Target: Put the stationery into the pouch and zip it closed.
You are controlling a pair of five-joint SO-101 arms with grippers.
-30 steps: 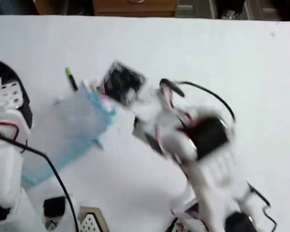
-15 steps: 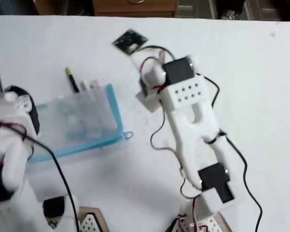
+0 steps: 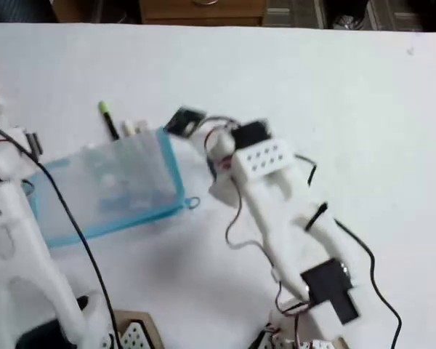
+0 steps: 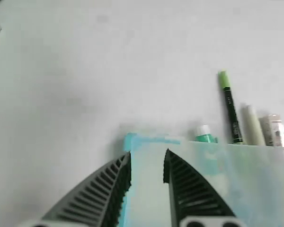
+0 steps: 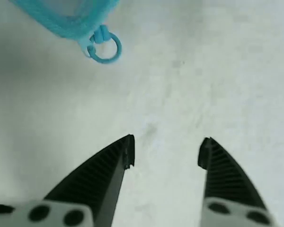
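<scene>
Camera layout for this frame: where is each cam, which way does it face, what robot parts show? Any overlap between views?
High view: fixed above the table, looking down; shows left arm, right arm and pouch.
Left wrist view: on the left wrist, looking along the open left gripper at the pouch's corner, toward a green pen.
Right wrist view: on the right wrist, looking past the open right gripper at bare table and the zipper ring.
Shared: pouch and green pen in high and left wrist views.
</scene>
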